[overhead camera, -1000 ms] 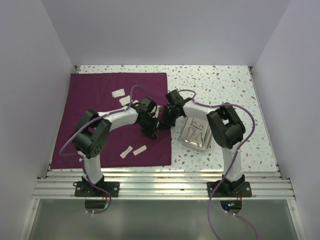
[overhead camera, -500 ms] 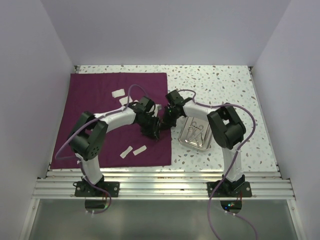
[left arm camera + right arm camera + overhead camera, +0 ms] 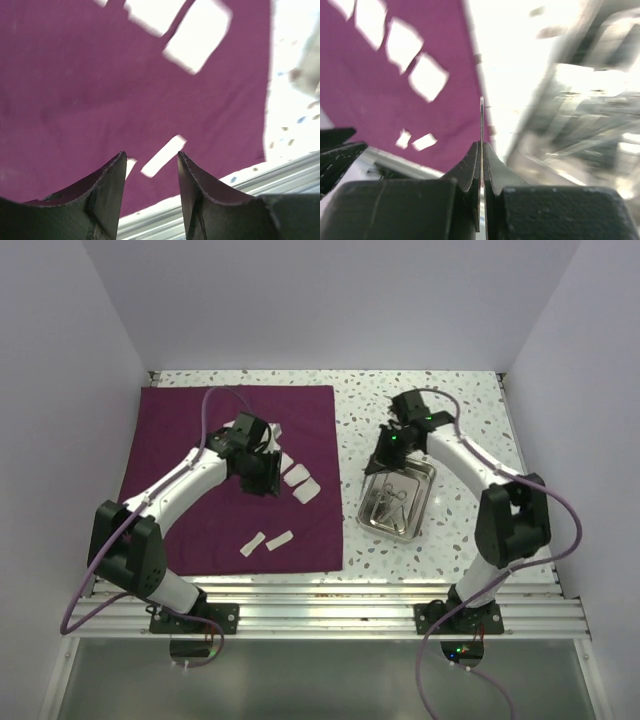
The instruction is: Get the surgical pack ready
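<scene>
Speckled table (image 3: 440, 400) fills the upper right of the top view, white walls around it; a maroon cloth (image 3: 180, 460) lies flat across the left half, with white pads (image 3: 308, 492) on it, a row near its right edge and two lower down; just right of the cloth, not touching it, sits the tray (image 3: 420, 512), a little askew, with the instruments (image 3: 390, 502) in it.

Step in hand, as I judge it: loading the tray before any wrapping; the cloth is unfolded and the pads lie outside the tray. The right claw (image 3: 481, 145) is pinched tight on a thin pale strip (image 3: 481, 120) seen edge-on; pad or tool, I cannot tell; in the top view it hangs at the tray's upper left corner, so the next move seems to call for lowering and letting go over the tray. The left claw (image 3: 151, 155) has its fingers apart and holds nothing; it hovers over the cloth beside the row of pads, and could drop onto one.

Left arm stretches up from the lower left, wrist bent down; right arm arcs up the right side and reaches back leftward to the tray.
</scene>
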You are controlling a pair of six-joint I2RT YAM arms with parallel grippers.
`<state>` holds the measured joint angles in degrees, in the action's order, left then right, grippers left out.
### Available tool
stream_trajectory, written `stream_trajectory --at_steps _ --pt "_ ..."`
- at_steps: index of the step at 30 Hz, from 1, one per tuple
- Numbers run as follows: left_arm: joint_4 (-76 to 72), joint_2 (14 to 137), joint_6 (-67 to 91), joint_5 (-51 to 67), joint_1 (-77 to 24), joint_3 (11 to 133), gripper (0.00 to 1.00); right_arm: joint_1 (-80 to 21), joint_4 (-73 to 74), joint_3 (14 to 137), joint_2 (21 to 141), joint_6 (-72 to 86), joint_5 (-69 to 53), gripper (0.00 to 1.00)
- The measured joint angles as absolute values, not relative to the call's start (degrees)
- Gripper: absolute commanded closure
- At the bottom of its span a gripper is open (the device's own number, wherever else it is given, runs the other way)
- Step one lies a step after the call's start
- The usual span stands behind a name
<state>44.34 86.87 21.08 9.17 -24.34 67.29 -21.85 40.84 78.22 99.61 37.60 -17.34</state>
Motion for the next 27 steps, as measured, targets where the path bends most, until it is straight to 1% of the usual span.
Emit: stream_trajectory --at_steps 3,7,11,12,14,15,18,22,27 --pt "46.98 86.54 21.1 6.0 -24.71 64.2 0.51 -14.94 43.35 75.46 94.76 33.04 -14.24 1.0" --pt "49.19 86.46 21.89 2.0 -27.77 62.08 0.5 -12.71 45.91 71.66 93.3 29.45 -12.03 0.97" --pt "49.06 86.85 23.03 -1.96 -35.88 62.13 0.52 -13.43 46.52 67.07 94.08 27.94 -11.18 0.78" --pt "48.99 87.2 23.38 -2.35 -37.43 62.13 0.53 -13.47 46.65 66.63 94.37 27.83 -10.98 0.68" --pt "48.93 87.96 23.73 -3.4 -39.03 62.13 0.55 -13.5 46.74 66.06 95.15 27.33 -10.72 0.57" --pt "48.95 88.33 24.03 -4.14 -39.57 62.13 0.56 -13.47 46.7 66.06 95.42 27.05 -10.31 0.48" --pt "48.99 89.3 24.82 -6.83 -41.19 62.13 0.57 -13.47 46.7 66.06 95.48 26.41 -9.5 0.37" --pt "48.9 90.41 25.04 -10.37 -45.23 62.13 0.61 -13.5 46.78 66.06 95.24 25.85 -8.47 0.34" --pt "48.69 92.77 24.91 -14.33 -50.94 62.13 0.64 -13.47 47.33 66.06 93.38 25.61 -8.47 0.33"
